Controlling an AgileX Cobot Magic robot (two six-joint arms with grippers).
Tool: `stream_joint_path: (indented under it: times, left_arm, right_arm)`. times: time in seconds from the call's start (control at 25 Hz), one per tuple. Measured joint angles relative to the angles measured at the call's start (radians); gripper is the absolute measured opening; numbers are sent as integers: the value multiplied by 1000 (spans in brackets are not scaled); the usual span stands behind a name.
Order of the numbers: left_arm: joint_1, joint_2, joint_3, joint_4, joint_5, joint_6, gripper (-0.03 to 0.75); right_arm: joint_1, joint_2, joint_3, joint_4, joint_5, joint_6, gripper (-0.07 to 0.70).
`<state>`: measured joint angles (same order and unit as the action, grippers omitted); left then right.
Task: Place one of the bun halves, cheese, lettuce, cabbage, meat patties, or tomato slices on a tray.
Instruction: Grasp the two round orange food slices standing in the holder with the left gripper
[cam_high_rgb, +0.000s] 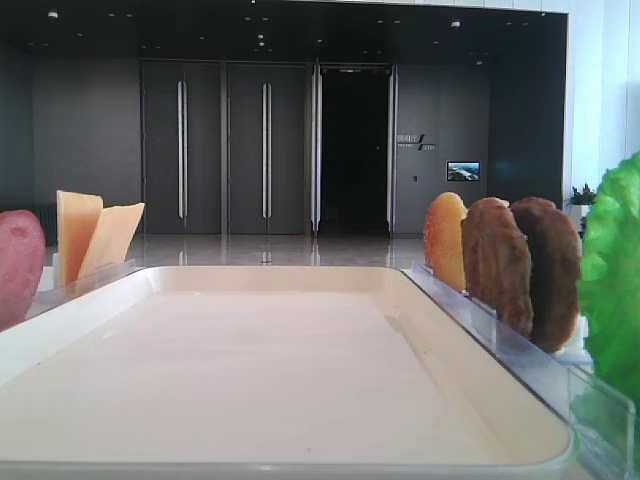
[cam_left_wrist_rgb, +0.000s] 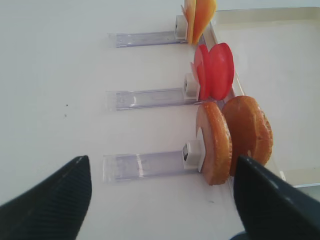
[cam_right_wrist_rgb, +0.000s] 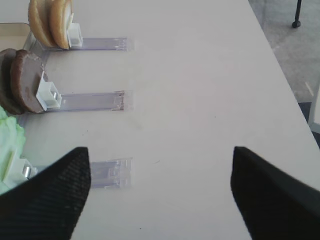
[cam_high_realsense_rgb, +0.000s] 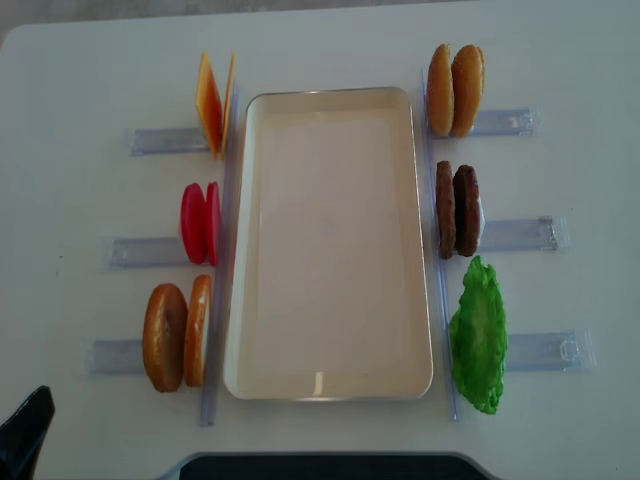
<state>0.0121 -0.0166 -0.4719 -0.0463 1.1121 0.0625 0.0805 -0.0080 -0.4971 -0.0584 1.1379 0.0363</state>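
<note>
The cream tray lies bare in the middle. On its left stand cheese, tomato slices and two bun halves. On its right stand two more bun halves, the meat patties and lettuce. No cabbage is in view. My left gripper hangs open and empty over the table, just short of the near bun halves. My right gripper is open and empty too, on the table side of the lettuce and patties.
Each food pair stands in a clear plastic holder that juts outward from the tray. Clear rails run along both long sides of the tray. The table's right edge is close, with floor beyond it.
</note>
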Motion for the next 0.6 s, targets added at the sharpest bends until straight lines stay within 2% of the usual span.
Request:
stream_joint_path:
  times: [0.6]
  left_arm:
    - [0,0,0,0,0,0,692]
  right_arm:
    - [0,0,0,0,0,0,577]
